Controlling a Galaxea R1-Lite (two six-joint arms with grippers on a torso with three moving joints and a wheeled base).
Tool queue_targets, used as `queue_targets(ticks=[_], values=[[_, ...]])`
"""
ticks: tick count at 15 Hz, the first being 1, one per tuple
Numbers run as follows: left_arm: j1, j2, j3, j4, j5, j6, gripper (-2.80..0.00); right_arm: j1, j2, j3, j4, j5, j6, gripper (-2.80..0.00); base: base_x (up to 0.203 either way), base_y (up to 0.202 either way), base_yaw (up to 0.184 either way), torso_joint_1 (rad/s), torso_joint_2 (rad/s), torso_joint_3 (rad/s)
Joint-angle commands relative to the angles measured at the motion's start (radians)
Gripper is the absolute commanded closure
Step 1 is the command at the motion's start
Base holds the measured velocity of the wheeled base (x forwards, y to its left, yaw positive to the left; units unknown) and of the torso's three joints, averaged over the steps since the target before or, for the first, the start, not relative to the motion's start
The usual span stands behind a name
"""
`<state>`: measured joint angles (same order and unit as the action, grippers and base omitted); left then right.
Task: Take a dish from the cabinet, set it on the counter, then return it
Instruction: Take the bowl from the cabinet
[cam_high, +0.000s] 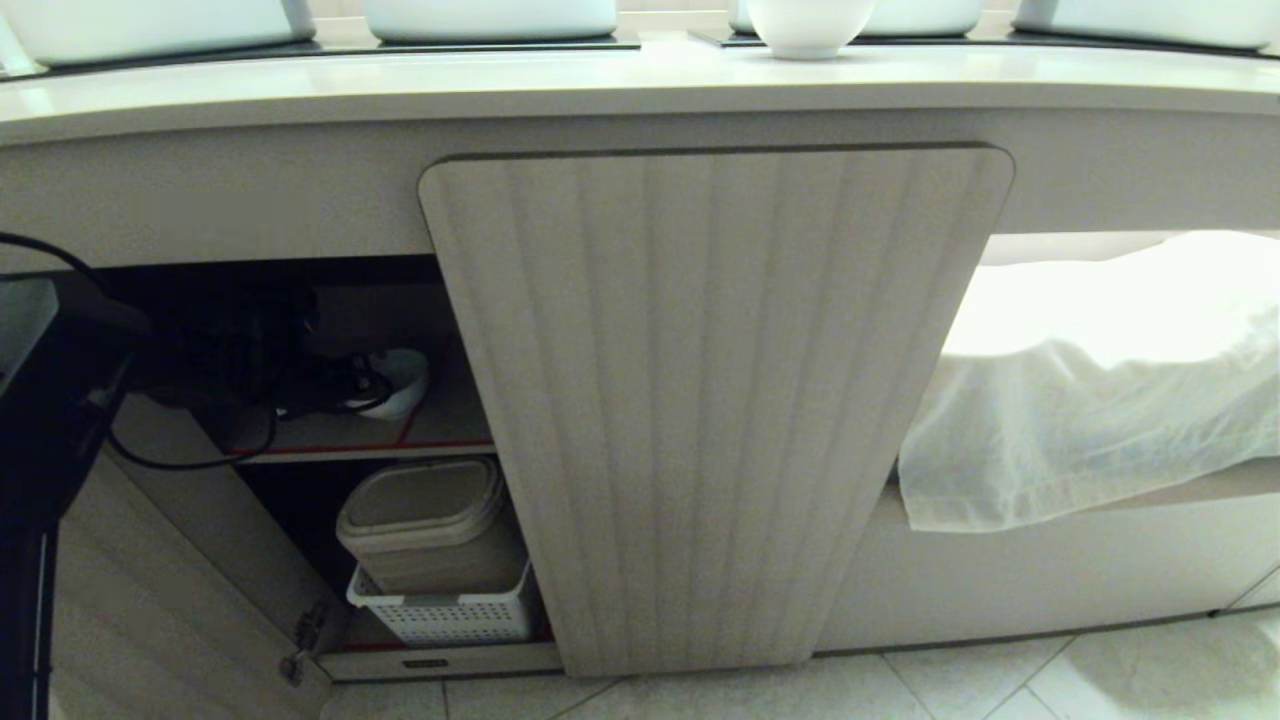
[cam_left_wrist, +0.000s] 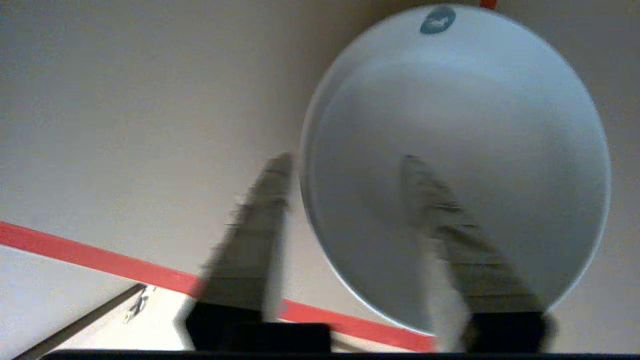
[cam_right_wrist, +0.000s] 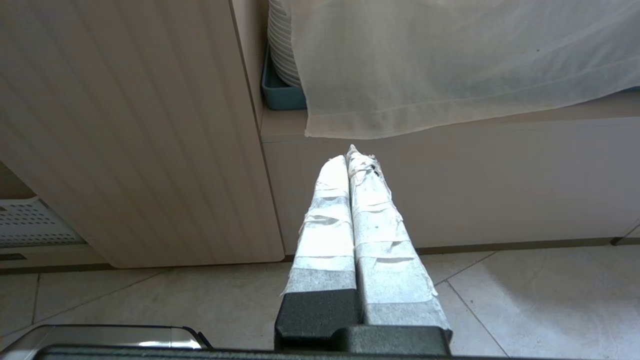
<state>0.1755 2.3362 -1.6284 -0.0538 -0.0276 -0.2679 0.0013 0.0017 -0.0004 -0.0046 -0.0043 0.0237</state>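
The dish (cam_left_wrist: 500, 125), a small white bowl with a dark dot near its rim, stands on the upper shelf (cam_left_wrist: 100, 150) inside the cabinet (cam_high: 700, 400). In the head view the dish (cam_high: 405, 375) shows in the dark left compartment, partly behind my left arm. My left gripper (cam_left_wrist: 346, 160) straddles the bowl's near rim: one finger outside, one inside, blurred and apart, neither pressed on the wall. It also shows in the dim head view as the left gripper (cam_high: 365, 385). My right gripper (cam_right_wrist: 351, 157) hangs shut and empty, low before the cabinet's base. The counter (cam_high: 640, 85) runs above.
A lidded beige container (cam_high: 425, 520) sits in a white basket (cam_high: 450, 615) on the lower shelf. The left door (cam_high: 150, 600) stands open; the middle door is closed. A white cloth (cam_high: 1100, 400) drapes the right compartment over stacked plates (cam_right_wrist: 282, 50). Another white bowl (cam_high: 808, 25) stands on the counter.
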Motion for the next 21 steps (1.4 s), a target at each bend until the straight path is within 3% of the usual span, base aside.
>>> queue_targets(ticks=[1, 21], values=[[0.001, 0.005, -0.008, -0.001, 0.000, -0.002, 0.00, 0.000, 0.000, 0.000, 0.000, 0.000, 0.001, 0.00, 0.000, 0.000, 0.000, 0.000, 0.00, 0.000], [0.007, -0.026, 0.019, 0.002, 0.002, -0.005, 0.00, 0.000, 0.000, -0.001, 0.000, 0.000, -0.001, 0.00, 0.000, 0.000, 0.000, 0.000, 0.00, 0.000]])
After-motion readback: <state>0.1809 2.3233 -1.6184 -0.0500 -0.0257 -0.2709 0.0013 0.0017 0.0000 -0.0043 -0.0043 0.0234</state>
